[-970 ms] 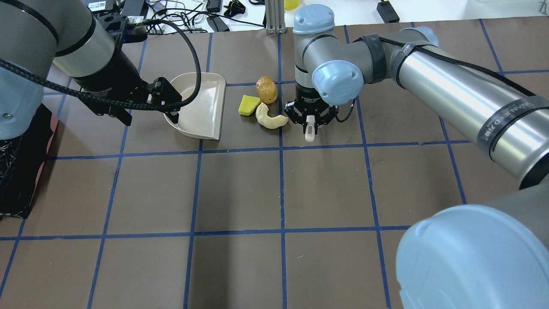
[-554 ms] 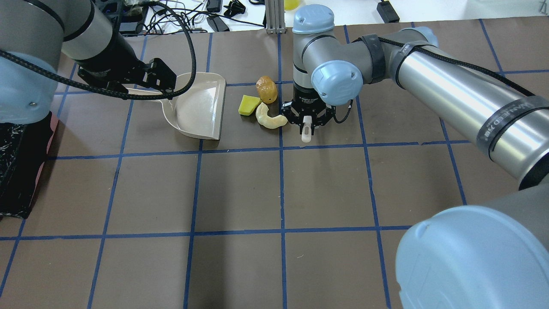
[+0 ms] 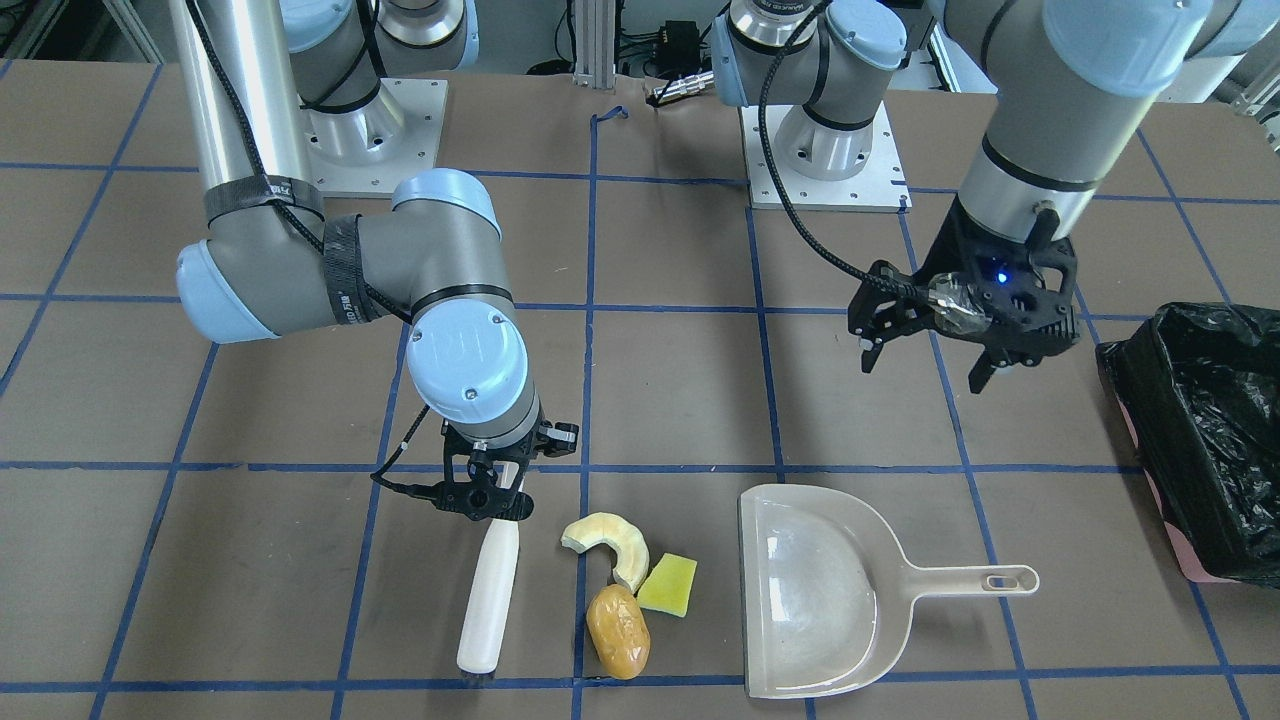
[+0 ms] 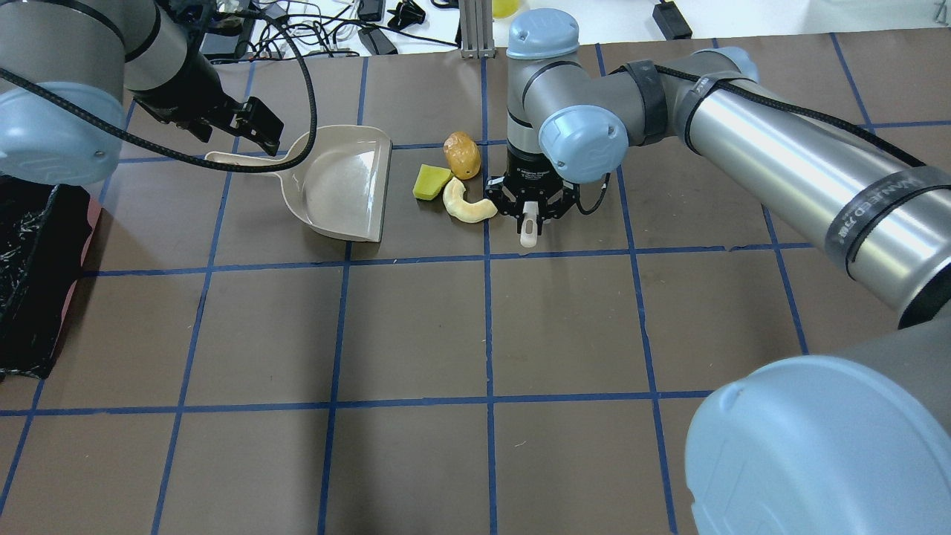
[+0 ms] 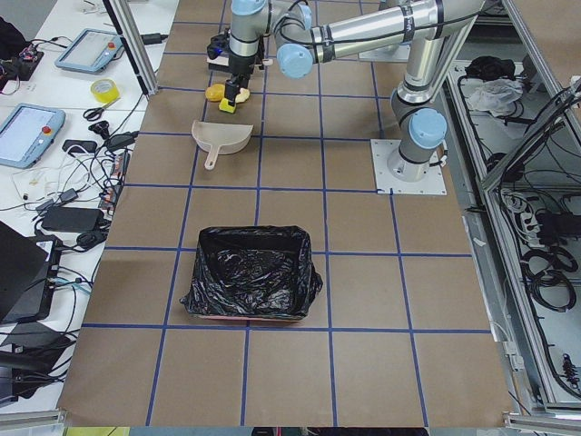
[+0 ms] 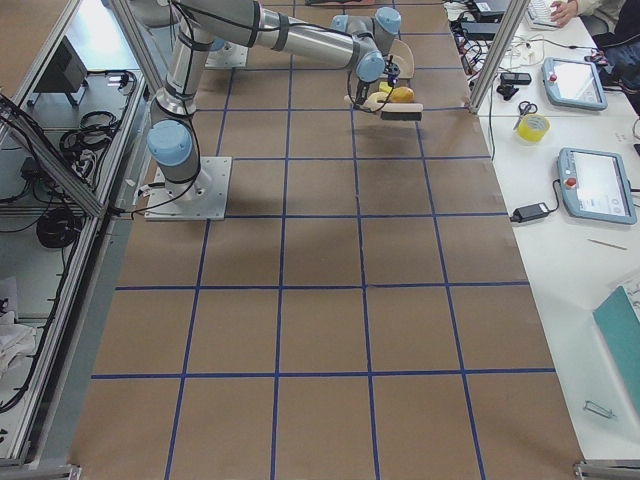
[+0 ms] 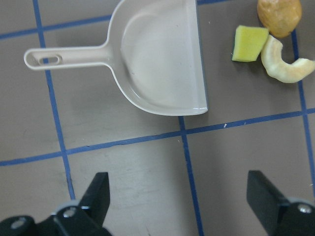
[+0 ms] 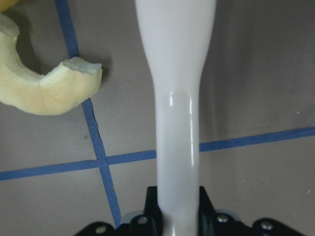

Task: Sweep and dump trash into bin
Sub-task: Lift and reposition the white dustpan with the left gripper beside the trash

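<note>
**Sweeping stage, dustpan not yet held.** The right gripper points down at the table, its fingers clenched on the upper end of a white brush whose far end rests on the surface. The trash lies in a tight cluster between the brush and the open mouth of the dustpan: a pale crescent, a yellow wedge nearest the pan, and a glossy brown lump. None of it is in the pan.

The left gripper hangs above the table with its fingers spread wide and grasping nothing. The bin, lined with a black bag, stands well apart on the robot's left.

**Handling.** The pieces look small, light and rigid. The wedge should slide on its flat face, while the rounded lump will probably roll and the crescent may pivot around the brush. The dustpan appears to be thin, stiff plastic, likely to skid when trash is pushed against it. The slim handle is the natural place to hold it, and it should be carried level to the bin.
</note>
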Controlling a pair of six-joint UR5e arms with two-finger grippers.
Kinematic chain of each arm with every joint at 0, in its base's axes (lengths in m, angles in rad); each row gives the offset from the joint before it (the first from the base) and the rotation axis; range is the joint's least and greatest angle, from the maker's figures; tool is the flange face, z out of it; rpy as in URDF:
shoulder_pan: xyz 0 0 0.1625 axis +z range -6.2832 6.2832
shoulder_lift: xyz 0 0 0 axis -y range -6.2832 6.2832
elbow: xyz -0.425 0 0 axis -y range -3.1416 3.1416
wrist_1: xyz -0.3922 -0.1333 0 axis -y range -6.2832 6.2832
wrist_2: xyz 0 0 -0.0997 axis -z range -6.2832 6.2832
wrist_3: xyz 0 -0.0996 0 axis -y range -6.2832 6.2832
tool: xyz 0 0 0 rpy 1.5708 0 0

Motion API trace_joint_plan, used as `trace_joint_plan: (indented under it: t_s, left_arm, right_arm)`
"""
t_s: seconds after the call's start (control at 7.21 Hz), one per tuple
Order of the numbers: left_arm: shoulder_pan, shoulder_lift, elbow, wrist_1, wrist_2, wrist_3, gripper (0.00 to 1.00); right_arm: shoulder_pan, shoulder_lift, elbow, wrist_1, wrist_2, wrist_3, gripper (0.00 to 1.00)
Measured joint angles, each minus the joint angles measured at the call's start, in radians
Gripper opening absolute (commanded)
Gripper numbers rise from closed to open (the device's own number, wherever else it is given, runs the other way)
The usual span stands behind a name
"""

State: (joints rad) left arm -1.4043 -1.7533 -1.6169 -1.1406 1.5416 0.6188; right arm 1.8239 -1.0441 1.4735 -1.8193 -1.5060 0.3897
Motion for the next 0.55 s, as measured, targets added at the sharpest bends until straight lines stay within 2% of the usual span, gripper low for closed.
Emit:
trace_joint_plan:
  t_s: [0.42, 0.55]
  left_arm:
    - [0.066, -0.136, 0.137, 0.007, 0.014, 0.399, 0.99]
    - [0.072, -0.188, 0.190, 0.011, 0.030, 0.536, 0.94]
  right_arm:
    - [0.000, 0.001, 0.000, 0.000, 0.001, 0.000, 0.00]
    - [0.000, 0.001, 0.000, -0.001, 0.002, 0.000, 0.00]
